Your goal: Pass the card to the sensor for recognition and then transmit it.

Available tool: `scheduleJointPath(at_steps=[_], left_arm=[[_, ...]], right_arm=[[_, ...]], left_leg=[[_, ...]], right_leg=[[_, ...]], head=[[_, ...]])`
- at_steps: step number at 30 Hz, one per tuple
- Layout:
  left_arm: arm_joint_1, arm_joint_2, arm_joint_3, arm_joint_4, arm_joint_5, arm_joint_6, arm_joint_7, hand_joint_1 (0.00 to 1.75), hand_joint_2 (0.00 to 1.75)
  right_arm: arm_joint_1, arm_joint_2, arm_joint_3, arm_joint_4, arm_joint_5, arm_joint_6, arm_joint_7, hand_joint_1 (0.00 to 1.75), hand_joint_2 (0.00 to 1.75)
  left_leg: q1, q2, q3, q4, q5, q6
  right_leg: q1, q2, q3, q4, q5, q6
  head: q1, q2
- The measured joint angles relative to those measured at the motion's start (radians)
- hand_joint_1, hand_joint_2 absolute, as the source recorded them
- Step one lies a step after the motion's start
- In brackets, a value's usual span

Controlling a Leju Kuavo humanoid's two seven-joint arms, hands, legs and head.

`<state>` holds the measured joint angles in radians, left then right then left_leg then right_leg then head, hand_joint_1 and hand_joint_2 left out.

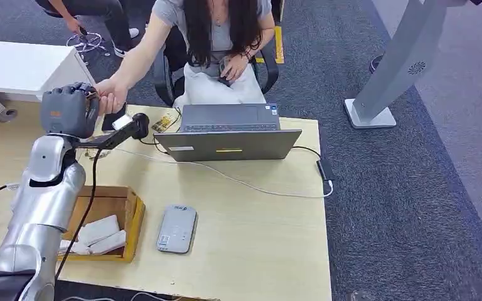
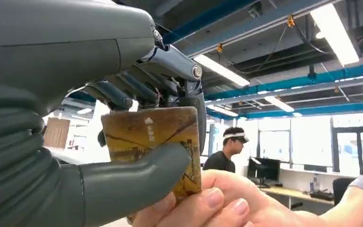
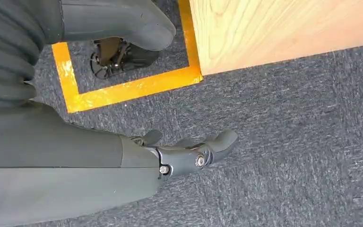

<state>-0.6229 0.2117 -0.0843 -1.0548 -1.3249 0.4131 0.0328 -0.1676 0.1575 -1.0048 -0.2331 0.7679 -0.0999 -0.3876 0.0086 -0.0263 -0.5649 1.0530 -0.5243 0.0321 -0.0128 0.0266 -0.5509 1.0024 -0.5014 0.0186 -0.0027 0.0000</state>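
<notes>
Card (image 2: pixel 151 142) lower edge behind thumbs

a person's hand (image 1: pixel 110 95) crowds the left robot hand (image 1: pixel 69 110), with the laptop (image 1: pixel 229 133) seemingly close beside.

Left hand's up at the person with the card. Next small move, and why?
Probably ease the left hand's fingers apart and release. The worn yellow-brown card is pinched between its thumb and fingers, and the seated person's hand already grips the card's lower edge. The grey card reader lies on the table behind, so this looks like the handover step.
</notes>
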Motion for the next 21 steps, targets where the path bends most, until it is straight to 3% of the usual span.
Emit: scheduleJointPath(at_steps=[6,11,14,19,21], left_arm=[[0.002,0.0,0.0,0.006,0.001,0.013,-0.006,0.0,1.75],[0.063,-0.001,0.0,-0.047,0.049,0.058,-0.051,0.0,1.75],[0.175,-0.006,0.0,-0.182,0.108,0.112,-0.105,0.0,1.75],[0.49,-0.012,0.0,-0.514,0.146,0.255,-0.201,0.0,1.75],[0.574,-0.016,0.0,-0.601,0.155,0.27,-0.237,0.0,1.75]], right_arm=[[0.0,0.0,0.0,0.0,-0.004,0.0,0.0,0.0,1.75],[0.002,0.0,0.001,0.0,-0.026,-0.002,-0.006,0.0,1.75],[0.01,0.0,0.0,0.0,-0.046,-0.003,-0.019,0.0,1.75],[0.036,0.0,-0.014,0.0,-0.077,-0.004,-0.05,0.0,1.75],[0.042,-0.001,-0.019,0.0,-0.081,-0.005,-0.055,0.0,1.75]], left_leg=[[0.0,0.0,-0.001,0.0,0.0,0.0],[0.0,0.0,-0.001,0.0,0.0,0.0],[0.0,0.002,-0.001,0.0,-0.001,0.001],[0.0,0.007,0.0,0.0,-0.006,0.002],[0.0,0.005,-0.002,0.0,-0.006,0.003]], right_leg=[[0.0,0.0,-0.001,0.0,0.0,0.0],[0.0,0.0,-0.001,0.0,0.0,0.0],[0.0,0.002,0.0,0.0,0.0,0.0],[-0.001,0.007,-0.002,-0.002,-0.003,0.002],[0.0,0.005,-0.002,-0.002,-0.004,0.003]], head=[[0.0,0.0],[0.0,0.0],[0.001,0.0],[0.0,0.0],[0.0,0.0]])
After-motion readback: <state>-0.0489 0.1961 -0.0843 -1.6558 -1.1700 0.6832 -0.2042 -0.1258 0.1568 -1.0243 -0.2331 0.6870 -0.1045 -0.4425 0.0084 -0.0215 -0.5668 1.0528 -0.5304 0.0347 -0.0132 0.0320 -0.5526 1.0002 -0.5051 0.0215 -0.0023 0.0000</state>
